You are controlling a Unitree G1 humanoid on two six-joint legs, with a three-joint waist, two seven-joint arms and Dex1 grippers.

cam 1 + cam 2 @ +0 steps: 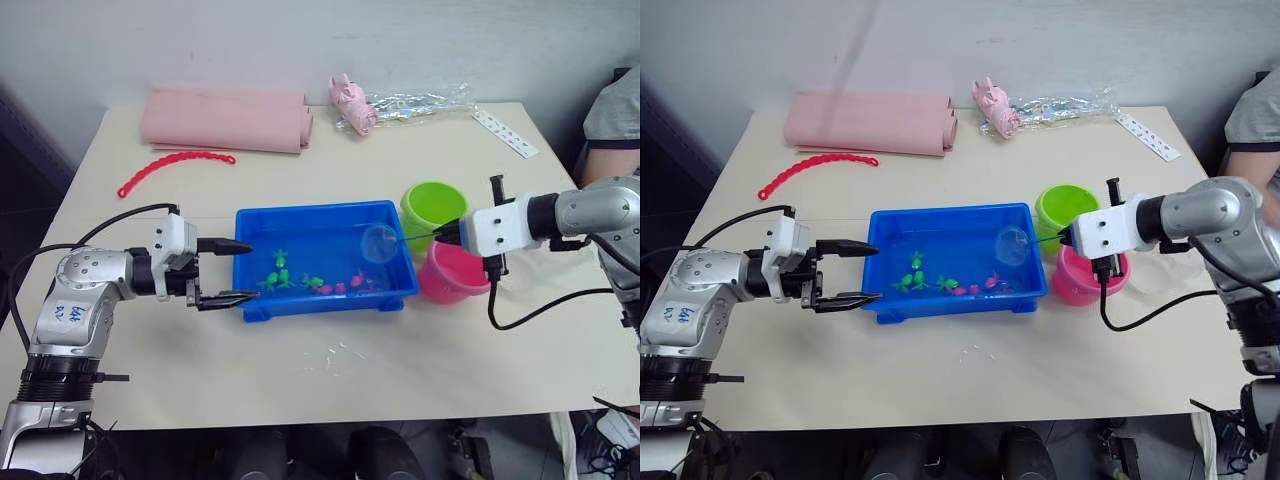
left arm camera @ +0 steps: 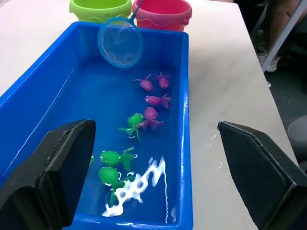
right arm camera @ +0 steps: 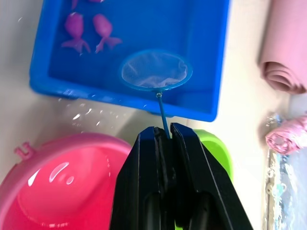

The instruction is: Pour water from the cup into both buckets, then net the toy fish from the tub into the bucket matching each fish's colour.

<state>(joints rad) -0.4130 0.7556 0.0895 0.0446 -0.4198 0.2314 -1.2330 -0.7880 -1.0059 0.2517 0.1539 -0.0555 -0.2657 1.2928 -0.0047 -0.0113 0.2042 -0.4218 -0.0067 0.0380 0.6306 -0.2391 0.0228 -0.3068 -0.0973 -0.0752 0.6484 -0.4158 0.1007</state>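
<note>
The blue tub (image 1: 300,305) sits mid-table holding water and toy fish, several green (image 2: 111,158) and several pink (image 2: 156,100). My left gripper (image 1: 250,270) is open, its fingers straddling the tub's left wall without touching a fish. My right gripper (image 3: 163,130) is shut on the thin handle of the net (image 1: 379,243), whose blue hoop hangs empty over the tub's right end. The green bucket (image 1: 432,205) and pink bucket (image 1: 452,275) stand just right of the tub, under the right gripper. A pale clear shape (image 1: 1155,275) beside the pink bucket may be the cup.
A rolled pink cloth (image 1: 225,118) and a red beaded strip (image 1: 175,165) lie at the back left. A pink toy (image 1: 352,103) with a clear bag and a white strip (image 1: 505,133) lie at the back right. A person (image 1: 615,120) stands at the right edge. Water drops (image 1: 340,352) spot the table.
</note>
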